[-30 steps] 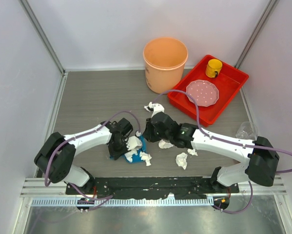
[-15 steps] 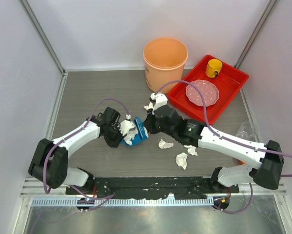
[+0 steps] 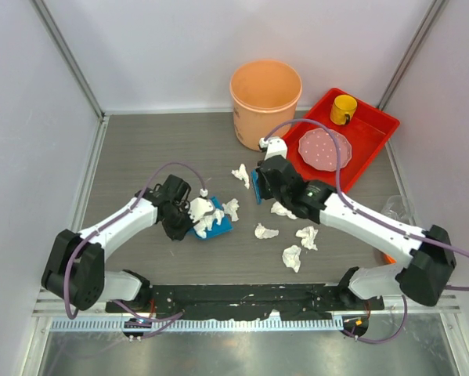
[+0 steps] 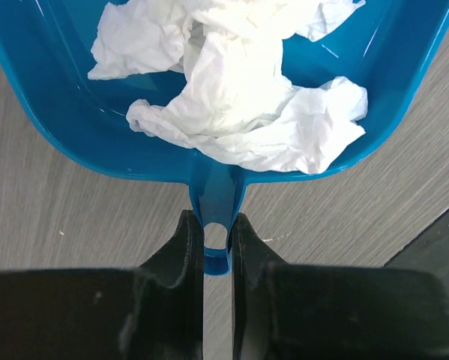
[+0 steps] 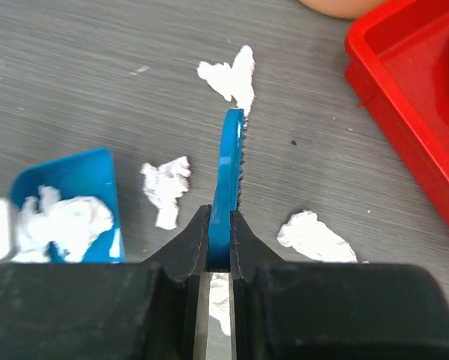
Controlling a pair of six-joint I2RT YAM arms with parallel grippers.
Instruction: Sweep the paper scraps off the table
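Note:
My left gripper (image 3: 181,218) (image 4: 217,241) is shut on the handle of a blue dustpan (image 3: 215,225) (image 4: 59,139), which holds a few crumpled white paper scraps (image 4: 239,97). My right gripper (image 3: 265,182) (image 5: 220,247) is shut on a blue brush (image 3: 256,187) (image 5: 230,161), held edge-on above the table (image 3: 140,149). Loose scraps lie on the table: one beyond the brush tip (image 3: 240,174) (image 5: 228,75), one by the dustpan's mouth (image 3: 231,208) (image 5: 164,187), and several to the right and front (image 3: 281,209) (image 3: 264,231) (image 3: 307,236) (image 3: 292,256).
An orange bucket (image 3: 265,102) stands at the back. A red tray (image 3: 373,133) at the back right holds a pink plate (image 3: 324,149) and a yellow cup (image 3: 344,108). A clear plastic cup (image 3: 395,210) lies at the right edge.
My left gripper moved the dustpan back from the front and a little left. My right gripper carried the brush back and right, away from the dustpan towards the bucket.

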